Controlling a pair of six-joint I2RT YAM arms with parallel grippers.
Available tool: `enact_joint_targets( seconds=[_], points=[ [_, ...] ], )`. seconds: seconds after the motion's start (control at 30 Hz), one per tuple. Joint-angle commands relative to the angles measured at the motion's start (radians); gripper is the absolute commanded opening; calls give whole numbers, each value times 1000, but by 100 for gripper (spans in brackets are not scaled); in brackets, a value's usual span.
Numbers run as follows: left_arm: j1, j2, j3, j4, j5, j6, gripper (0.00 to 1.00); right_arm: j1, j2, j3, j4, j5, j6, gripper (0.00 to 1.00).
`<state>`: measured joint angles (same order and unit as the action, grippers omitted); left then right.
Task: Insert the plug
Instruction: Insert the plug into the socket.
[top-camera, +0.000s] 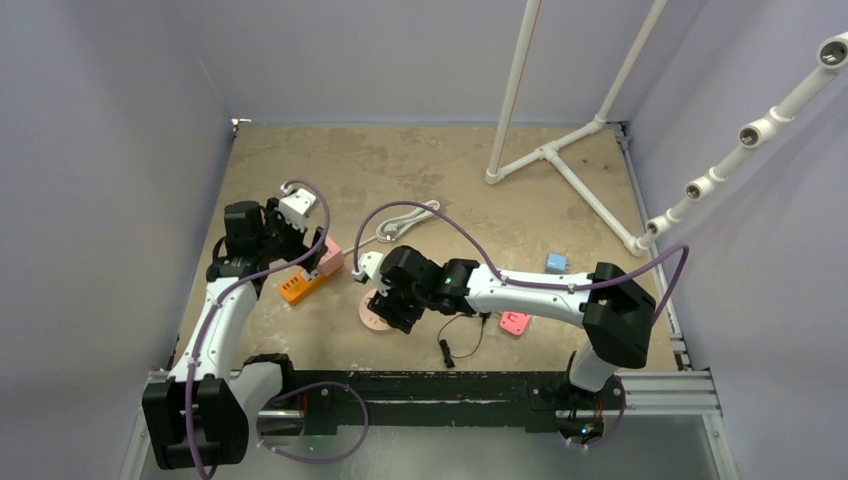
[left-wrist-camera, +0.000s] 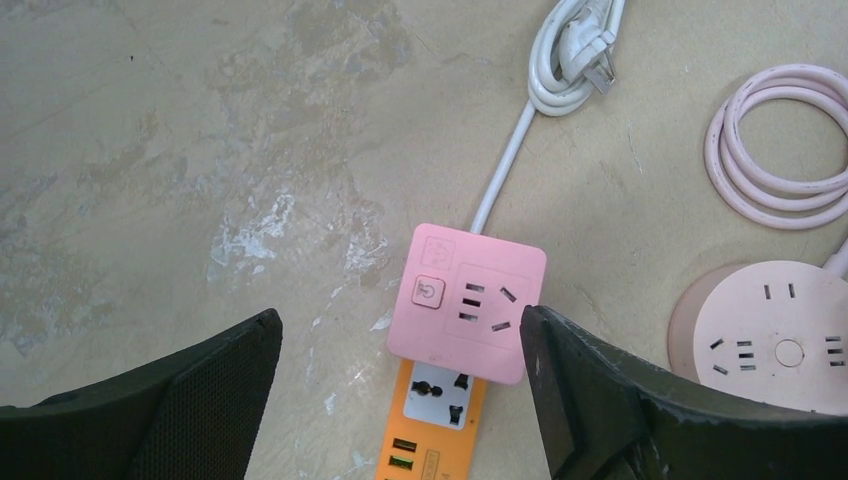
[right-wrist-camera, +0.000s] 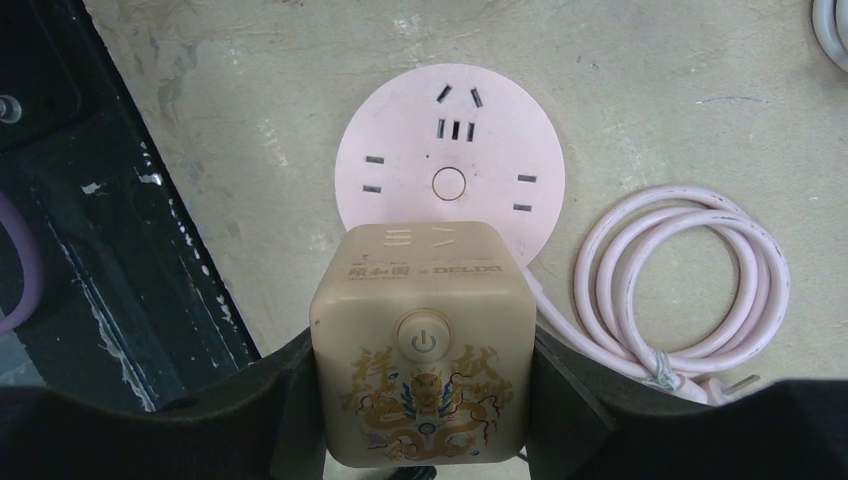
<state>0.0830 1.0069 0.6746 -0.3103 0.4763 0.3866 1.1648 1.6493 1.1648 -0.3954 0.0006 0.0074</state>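
Note:
My right gripper (right-wrist-camera: 420, 355) is shut on a beige cube socket (right-wrist-camera: 420, 340) with a power button and a dragon print. It holds the cube just above the near side of a round pink socket (right-wrist-camera: 449, 165); in the top view the gripper (top-camera: 393, 303) hangs over that disc (top-camera: 372, 318). My left gripper (left-wrist-camera: 400, 325) is open and empty, its jaws straddling a pink square socket (left-wrist-camera: 467, 300) that overlaps an orange power strip (left-wrist-camera: 440, 420). A white cord with its plug (left-wrist-camera: 585, 45) lies beyond.
A coiled pink cord (right-wrist-camera: 680, 280) lies right of the round socket. A black cable (top-camera: 450, 345), a small pink piece (top-camera: 514, 323) and a small blue piece (top-camera: 556, 262) lie near the right arm. A white pipe frame (top-camera: 550, 150) stands at the back right.

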Motion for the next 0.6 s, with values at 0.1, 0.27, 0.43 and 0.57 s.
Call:
enact_joint_targets(
  seconds=[0.1,0.27,0.43,0.57],
  points=[
    [3,-15,-2,28,21,29,86,3,11,48,49,-4,-38,0],
    [4,-13,-3,18,22,45,82,3,14,44,63,-5,-40,0],
    [4,-13,1,16,24,55,79,3,21,38,69,-11,-37,0],
    [4,-14,6,10,25,56,78,3,20,33,65,-12,-35,0]
  ],
)
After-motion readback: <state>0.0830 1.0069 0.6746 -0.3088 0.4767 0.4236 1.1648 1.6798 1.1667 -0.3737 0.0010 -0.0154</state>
